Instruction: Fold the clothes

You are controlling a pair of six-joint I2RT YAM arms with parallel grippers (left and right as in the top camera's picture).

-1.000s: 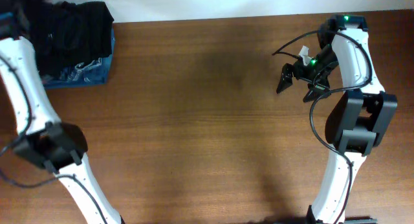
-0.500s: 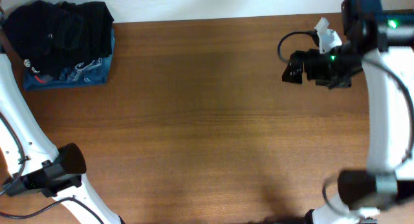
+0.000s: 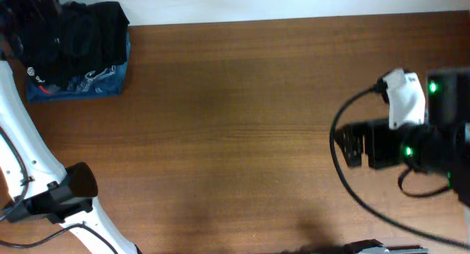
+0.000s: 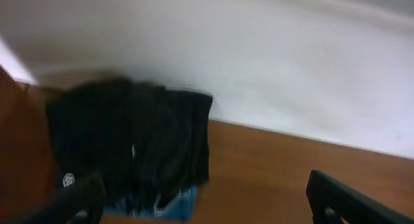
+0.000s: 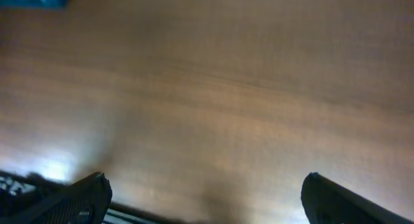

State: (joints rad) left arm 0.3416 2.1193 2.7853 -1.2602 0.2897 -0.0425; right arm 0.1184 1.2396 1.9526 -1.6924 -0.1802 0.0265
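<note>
Overhead, the clothes (image 3: 77,52) are seen piled at the far left corner of the tabletop (image 3: 235,122), probably gathered there to keep the working area free. In the left wrist view, the left fingers (image 4: 343,195) are spread wide, facing the pile, with nothing held. In the right wrist view, the right fingers (image 5: 343,198) are spread wide over wood, empty.

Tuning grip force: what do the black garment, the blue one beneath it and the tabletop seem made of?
Crumpled black garment: soft matte fabric, slumping in folds. Folded blue garment: cloth with a pale print, possibly cotton; weave unclear. Brown table: wood or wood-look laminate, visible grain, slight sheen.
</note>
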